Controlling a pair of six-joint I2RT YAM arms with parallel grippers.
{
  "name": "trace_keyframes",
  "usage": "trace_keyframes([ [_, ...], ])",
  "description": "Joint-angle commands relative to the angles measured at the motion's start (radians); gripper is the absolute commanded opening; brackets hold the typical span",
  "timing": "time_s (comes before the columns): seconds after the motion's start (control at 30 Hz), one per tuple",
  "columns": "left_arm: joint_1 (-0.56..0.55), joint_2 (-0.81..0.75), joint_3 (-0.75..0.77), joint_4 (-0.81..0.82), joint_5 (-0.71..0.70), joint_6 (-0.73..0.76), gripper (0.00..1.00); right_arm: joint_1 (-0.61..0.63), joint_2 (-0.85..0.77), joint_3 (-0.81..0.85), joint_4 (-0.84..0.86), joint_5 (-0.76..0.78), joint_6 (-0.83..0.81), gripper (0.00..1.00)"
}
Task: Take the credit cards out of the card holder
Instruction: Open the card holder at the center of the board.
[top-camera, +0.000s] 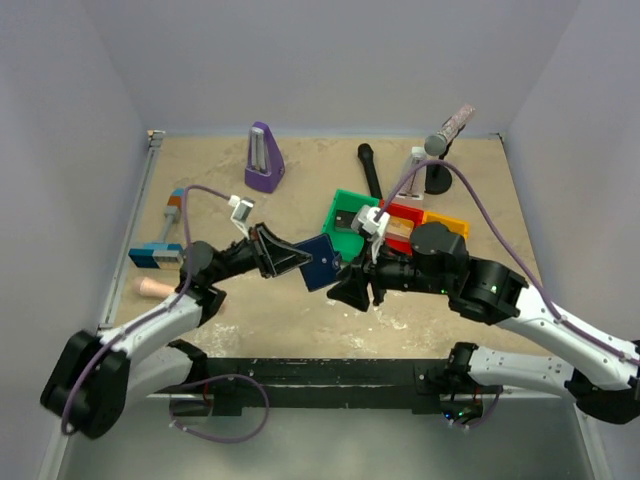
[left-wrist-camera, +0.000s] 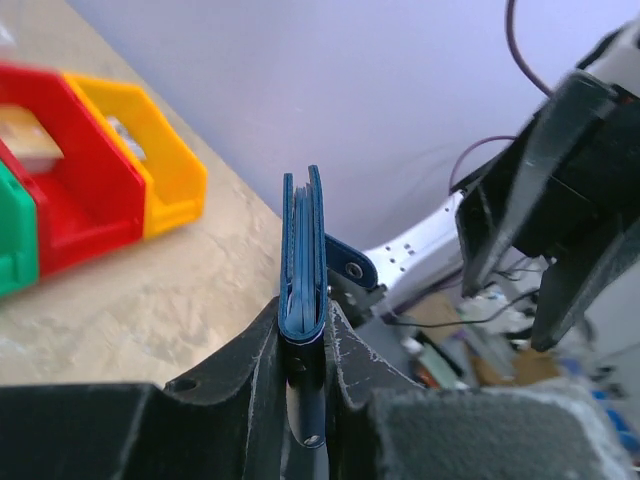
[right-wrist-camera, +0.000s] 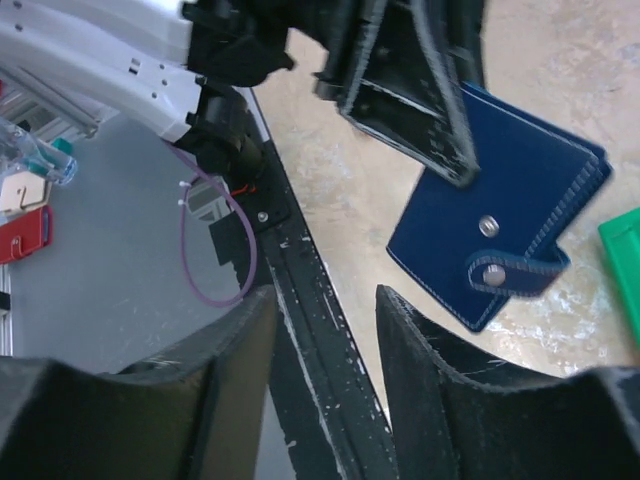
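Grip of left gripper (top-camera: 298, 258) clamped on one edge of small dark navy bifold card holder (top-camera: 322, 262) with snap tab, at centre of top view, over sandy tabletop (top-camera: 270, 325). Folded shut, edge-on in middle of left wrist view; credit cards not distinguishable among its blue layers. Right gripper (top-camera: 352, 288) just right of holder, fingers apart, grasping nothing. Green, red and yellow plastic bins (top-camera: 345, 196) right of centre, behind.

Bare tabletop (top-camera: 315, 195) open at upper centre of top view, bins (top-camera: 345, 208) crowding right of centre, metronome (top-camera: 263, 158) upper left, card holder (top-camera: 322, 262) mid-frame.
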Motion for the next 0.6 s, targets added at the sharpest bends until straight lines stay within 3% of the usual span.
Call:
trace_keyframes([
  [0.0, 0.027, 0.214, 0.063, 0.655, 0.243, -0.381, 0.00, 0.031, 0.038, 0.063, -0.054, 0.074, -0.024, 0.46],
  [0.07, 0.027, 0.193, 0.055, 0.655, 0.243, -0.358, 0.00, 0.036, 0.032, 0.051, -0.080, 0.201, -0.025, 0.45],
  [0.2, 0.029, 0.185, 0.081, 0.653, 0.278, -0.365, 0.00, 0.036, 0.008, 0.017, -0.080, 0.336, -0.026, 0.63],
  [0.33, 0.027, 0.176, 0.100, 0.655, 0.310, -0.364, 0.00, 0.036, 0.034, 0.043, -0.096, 0.378, -0.032, 0.73],
  [0.57, 0.029, 0.135, 0.109, 0.655, 0.337, -0.374, 0.00, 0.035, 0.046, 0.077, -0.108, 0.477, -0.038, 0.71],
])
